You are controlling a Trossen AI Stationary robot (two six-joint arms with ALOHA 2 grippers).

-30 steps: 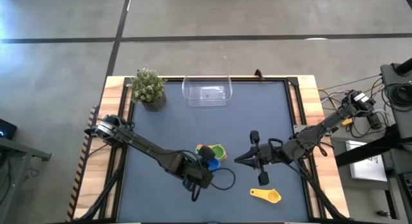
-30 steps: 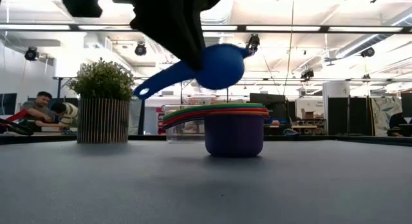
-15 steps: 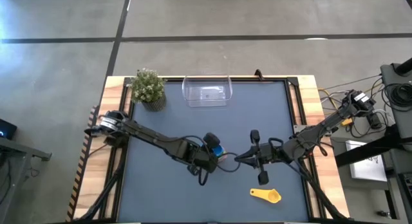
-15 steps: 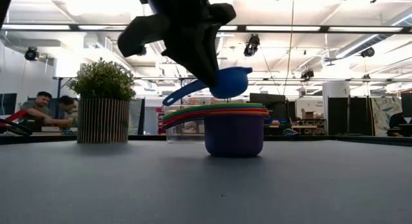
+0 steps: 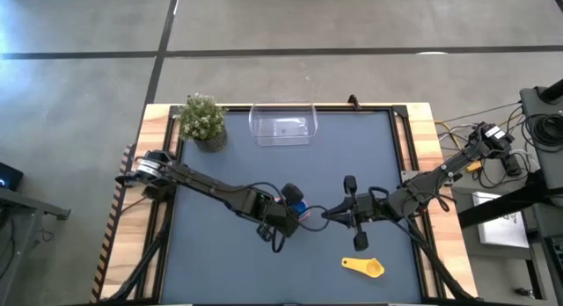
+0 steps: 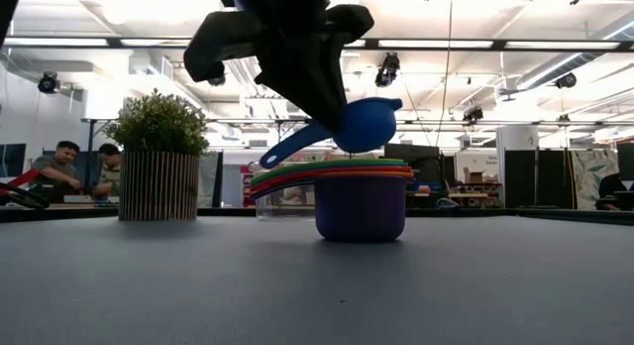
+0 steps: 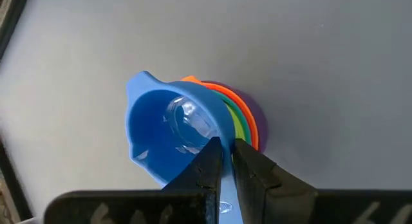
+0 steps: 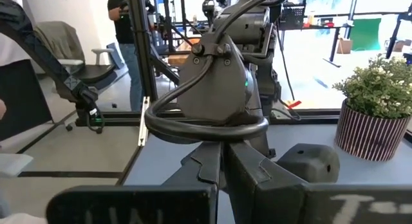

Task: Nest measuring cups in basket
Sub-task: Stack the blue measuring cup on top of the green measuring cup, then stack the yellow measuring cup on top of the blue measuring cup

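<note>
Blue cup point(image 6: 365, 124), pinched by its handle in the left claw point(image 7: 222, 161), hangs just over the nested stack point(image 6: 359, 198) mid-worktop, bowl lined up to drop in. Right claw point(image 5: 330, 214) waits beside, clenched empty; basket point(image 5: 283, 124) sits at the far edge.

Blue cup point(image 6: 365, 124) over green-red-orange-purple stack point(image 6: 359, 206); yellow cup point(image 5: 364, 266); planter point(image 6: 158, 185) seemingly striped.

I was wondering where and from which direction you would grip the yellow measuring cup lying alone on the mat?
Probably by the flat handle of the yellow measuring cup, coming straight down from above. It lies alone on the mat with its handle pointing toward the left arm's side and its round bowl toward the right's. The right gripper is nearest and holds nothing.
</note>
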